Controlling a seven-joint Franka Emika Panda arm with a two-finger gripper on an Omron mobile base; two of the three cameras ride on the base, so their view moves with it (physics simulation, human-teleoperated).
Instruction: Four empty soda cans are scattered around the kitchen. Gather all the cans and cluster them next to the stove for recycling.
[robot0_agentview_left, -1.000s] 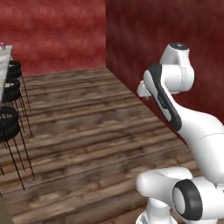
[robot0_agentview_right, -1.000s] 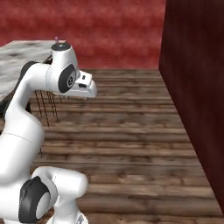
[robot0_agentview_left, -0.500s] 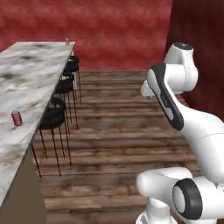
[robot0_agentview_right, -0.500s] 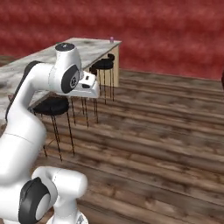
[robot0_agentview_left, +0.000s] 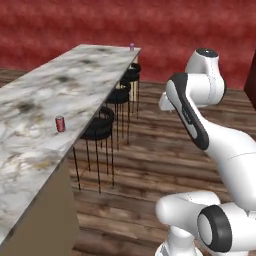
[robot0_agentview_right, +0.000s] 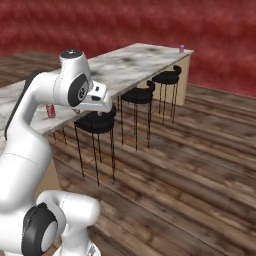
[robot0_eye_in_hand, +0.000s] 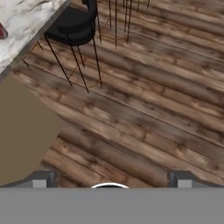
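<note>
- Marble counter (robot0_agentview_left: 75, 85) ran toward a red wall, three black stools (robot0_agentview_right: 137, 95) beside it.
- Red can (robot0_agentview_left: 60, 124) stood on it; purple can (robot0_agentview_left: 132, 46) at the far end.
- Gripper (robot0_eye_in_hand: 111, 178) hung wide open over the wood floor (robot0_eye_in_hand: 144, 113), empty.

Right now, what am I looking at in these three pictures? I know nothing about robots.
It is a white robot arm on a base that drives, in a computer-drawn kitchen. Two pictures come from cameras on the base, behind the arm to its left and right. The third looks down from a camera on the hand, whose two fingers stand apart with nothing between them, above a wooden floor. Beside the robot is a long marble counter with black stools. On the counter stand a red soda can nearby and a purple soda can at the far end.
</note>
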